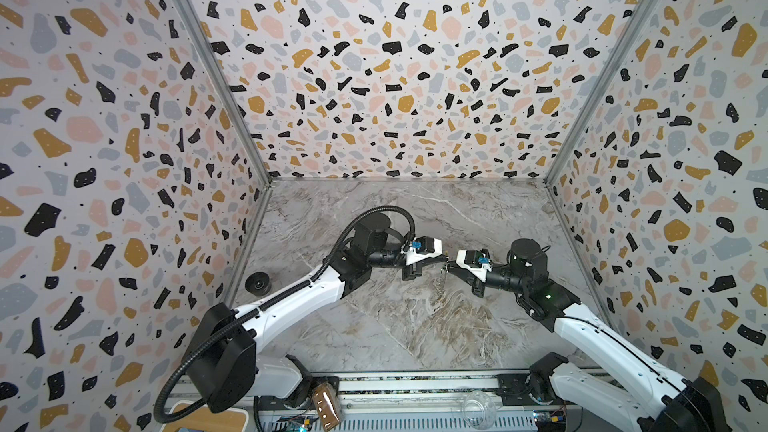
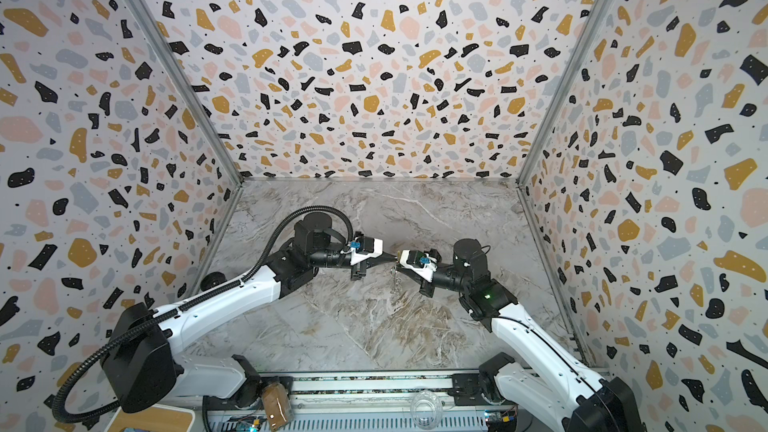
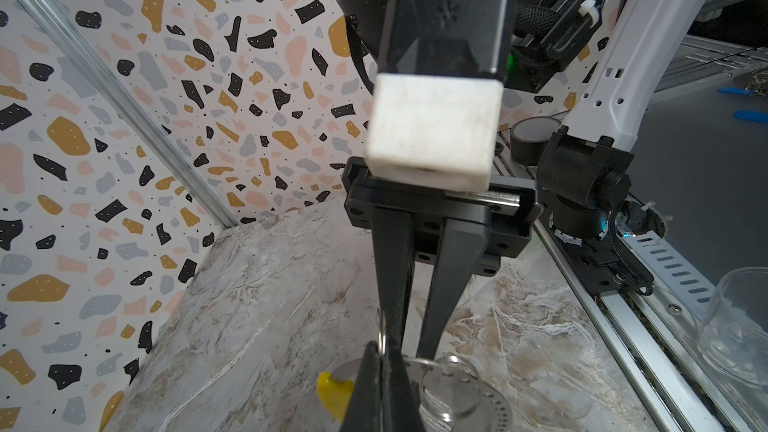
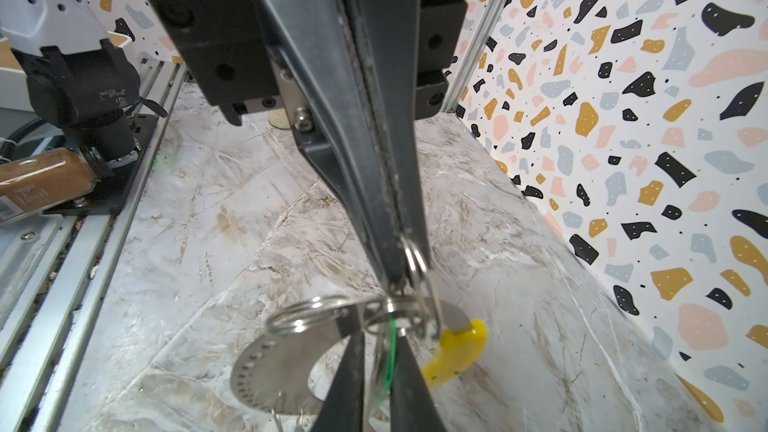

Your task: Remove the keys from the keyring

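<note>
Two arms meet over the middle of the table; the left gripper [image 3: 380, 351] is pressed together at the rim of the one keyring [image 4: 266, 371], a flat grey hoop with a dotted edge and a single yellow sleeve [image 4: 457, 349], held in the air above the surface; the right gripper [image 4: 397, 280] has its fingers drawn almost together on a small split ring [image 4: 415, 263] just beside that same spot; a larger split ring [image 4: 307, 313] lies against the hoop's rim; the keys and their tags cannot be made out, only a thin green line [image 4: 390, 351] between the right fingers; one dark tape roll [image 1: 257, 283] sits by the left wall, one brown bottle [image 1: 326, 405] and one clear glass bowl [image 1: 478, 409] lie on the metal rail [image 1: 415, 384] at the near edge; the table [image 1: 374, 326] is grey marble veined with brown; three terrazzo-patterned walls [image 1: 374, 76] enclose it.
</note>
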